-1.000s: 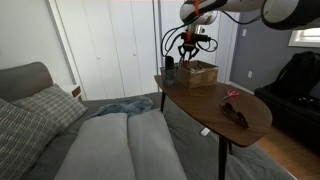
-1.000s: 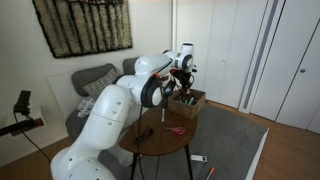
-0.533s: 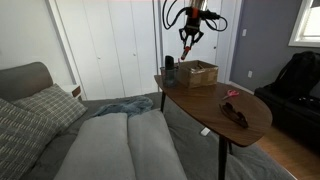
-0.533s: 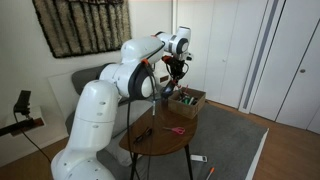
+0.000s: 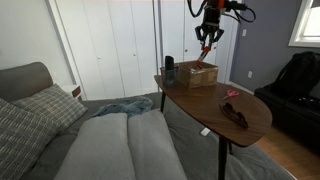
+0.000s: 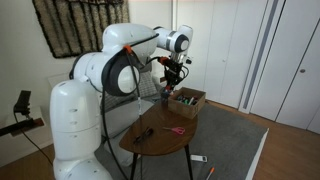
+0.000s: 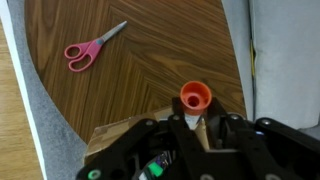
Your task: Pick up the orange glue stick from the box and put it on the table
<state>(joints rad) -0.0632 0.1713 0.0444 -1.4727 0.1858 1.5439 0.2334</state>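
Clamping the orange glue stick (image 7: 196, 97) in the gripper (image 5: 206, 44), upper right, above the box (image 5: 198, 74).
Below, on the brown oval table (image 5: 240, 112), red scissors (image 7: 92, 47); white closet doors (image 5: 110, 45) behind, grey couch (image 5: 120, 145) lower left. Shifted rightward since half a second ago.

Orange glue stick (image 7: 195, 97), end-on, held between gripper (image 7: 197, 124) jaws.
Below: wooden desk (image 7: 150, 60); pink-handled scissors (image 7: 90, 48) upper left, well apart.

In the wrist view my gripper (image 7: 196, 120) fills the bottom of the frame and hides most of the box (image 7: 108, 133). Of the orange glue stick (image 7: 195, 97) only the round end shows. In an exterior view my arm (image 5: 228, 8) is cut off at the top edge.
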